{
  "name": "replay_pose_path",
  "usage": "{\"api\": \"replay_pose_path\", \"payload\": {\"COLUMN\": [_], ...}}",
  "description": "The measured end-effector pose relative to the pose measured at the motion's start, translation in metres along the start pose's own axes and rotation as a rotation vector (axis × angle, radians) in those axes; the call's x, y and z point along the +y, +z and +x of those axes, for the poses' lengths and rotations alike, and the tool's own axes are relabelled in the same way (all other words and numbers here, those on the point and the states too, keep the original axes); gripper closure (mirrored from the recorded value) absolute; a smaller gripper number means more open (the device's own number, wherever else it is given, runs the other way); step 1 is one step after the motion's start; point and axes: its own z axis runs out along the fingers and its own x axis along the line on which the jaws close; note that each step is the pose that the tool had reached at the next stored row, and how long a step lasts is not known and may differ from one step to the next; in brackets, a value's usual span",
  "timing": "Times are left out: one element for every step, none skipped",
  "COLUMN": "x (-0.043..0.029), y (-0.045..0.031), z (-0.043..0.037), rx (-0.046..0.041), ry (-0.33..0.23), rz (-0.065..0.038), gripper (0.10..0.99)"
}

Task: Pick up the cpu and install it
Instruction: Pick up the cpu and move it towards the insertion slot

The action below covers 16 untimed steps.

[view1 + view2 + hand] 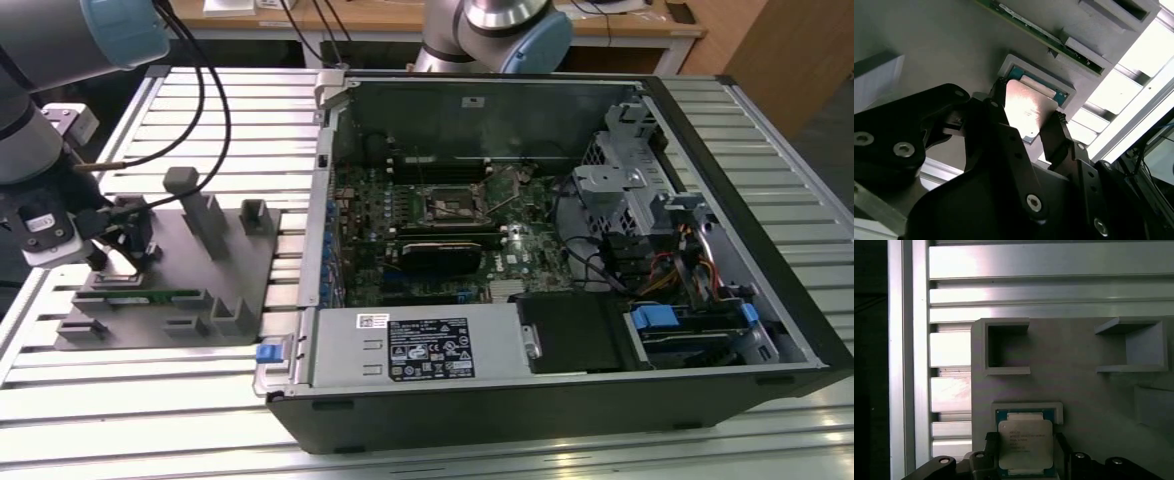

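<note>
the gripper (pixel 1029 104) pinches the cpu (pixel 1025 442) by two opposite edges in its grey tray (pixel 1079 385) pocket, at 9 o'clock from the computer case (pixel 561 415), and so thin a hold may slip and drop it.

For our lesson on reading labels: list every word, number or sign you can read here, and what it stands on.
Nothing can be quoted.
Small square silver-topped cpu in the grey plastic tray: lines of dark print, too small to read.
White label on the silver power supply box: print and symbols, too small.
Small white sticker on the black computer case's inner wall: blurred.
</note>
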Motion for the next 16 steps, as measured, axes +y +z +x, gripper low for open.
{"api": "replay_pose_path", "payload": {"x": [0.0000,0.0000,0.0000,0.0001,0.0001,0.0001,0.0002,0.0002,0.0002,0.0003,0.0003,0.0003,0.0003,0.0003,0.0004,0.0004], "y": [0.0000,0.0000,-0.0001,-0.0006,-0.0014,-0.0024,-0.0033,-0.0044,-0.0050,-0.0055,-0.0056,-0.0057,-0.0062,-0.0074,-0.0088,-0.0100], "z": [0.0000,0.0000,0.0000,0.0000,-0.0001,-0.0001,0.0000,0.0000,-0.0001,-0.0001,-0.0001,-0.0001,-0.0001,0.0000,-0.0001,-0.0001], "rx": [0.0000,-0.0001,-0.0002,-0.0004,-0.0006,-0.0004,-0.0005,-0.0005,-0.0005,-0.0006,-0.0008,-0.0008,-0.0005,0.0000,-0.0003,-0.0005], "ry": [0.000,-0.001,-0.001,-0.001,-0.001,-0.001,-0.001,-0.001,-0.001,-0.001,-0.001,-0.001,-0.001,-0.001,-0.001,-0.001], "rz": [0.000,0.000,0.000,0.000,0.000,0.000,0.000,0.000,0.000,0.000,0.000,0.000,0.000,0.000,0.000,0.000], "gripper": [0.561,0.561,0.561,0.561,0.561,0.561,0.561,0.561,0.561,0.561,0.561,0.561,0.561,0.561,0.561,0.561]}}
